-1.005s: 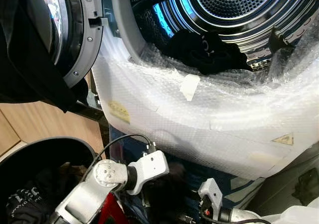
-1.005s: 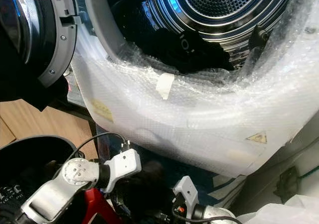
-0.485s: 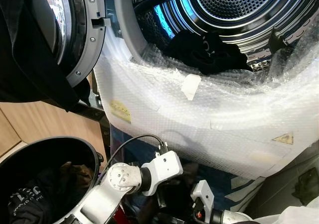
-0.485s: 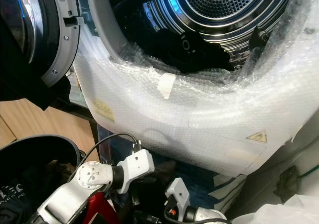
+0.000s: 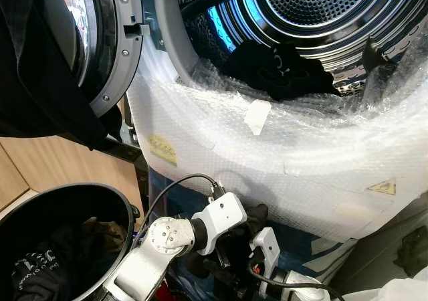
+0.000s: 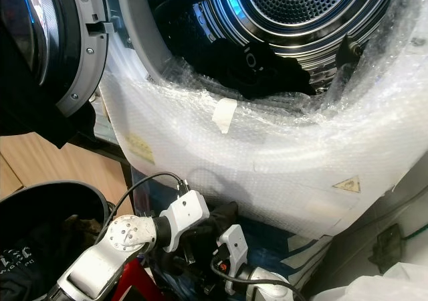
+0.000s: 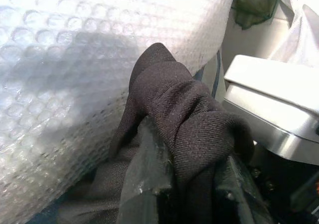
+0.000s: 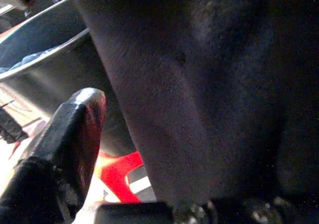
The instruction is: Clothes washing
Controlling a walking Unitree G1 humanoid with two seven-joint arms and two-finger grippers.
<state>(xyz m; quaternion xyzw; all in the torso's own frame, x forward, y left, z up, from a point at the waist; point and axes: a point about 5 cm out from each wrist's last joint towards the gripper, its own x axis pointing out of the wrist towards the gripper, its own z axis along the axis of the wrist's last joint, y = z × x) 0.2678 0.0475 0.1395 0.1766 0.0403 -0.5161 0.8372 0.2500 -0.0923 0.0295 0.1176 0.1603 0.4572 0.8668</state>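
Bubble wrap [image 5: 321, 160] covers the washer front below its open drum [image 5: 301, 20], where 1 dark garment [image 5: 281, 73] already lies. Low down, the left gripper [image 7: 184, 184] pinches a dark cloth [image 7: 184, 114]; the right gripper [image 8: 149, 174] presses against dark fabric, fingers unclear. More laundry waits in the black basket [image 5: 60, 201], so loading looks partly done.

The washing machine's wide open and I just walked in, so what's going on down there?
The robot is loading laundry. Its left gripper is shut on a dark garment, held low against the bubble-wrapped front of the washing machine, below the open door. The right gripper is close beside the same cloth. Dark clothes already lie in the drum, and more sit in the black basket on the robot's left.
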